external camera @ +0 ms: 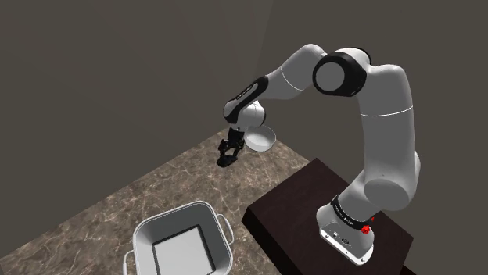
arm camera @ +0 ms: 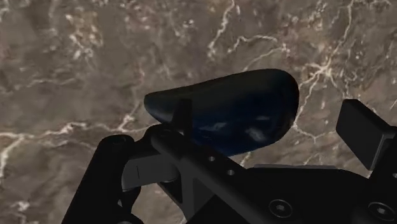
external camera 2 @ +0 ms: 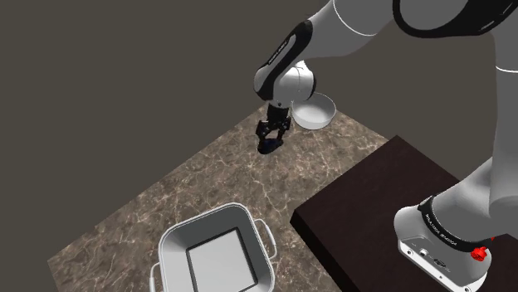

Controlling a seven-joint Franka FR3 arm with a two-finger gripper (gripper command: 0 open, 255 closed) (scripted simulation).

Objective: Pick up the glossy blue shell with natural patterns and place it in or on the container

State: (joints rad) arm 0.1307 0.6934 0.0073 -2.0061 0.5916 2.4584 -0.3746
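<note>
I saw the gripper (arm camera: pixel 270 118) low over the brown marble counter (external camera: pixel 117 207), near its far end in the shoulder view. The jaws stood open, one on each side of the dark blue shell (arm camera: pixel 242 105). The shell lay on the counter; one finger (arm camera: pixel 362 127) was clear of it, and I could not tell whether the other touched. The grey container (external camera: pixel 168 219) sat well apart, by the counter's near edge.

Exterior views overlook one countertop (external camera: pixel 156 195); wrist seemingly near.
</note>
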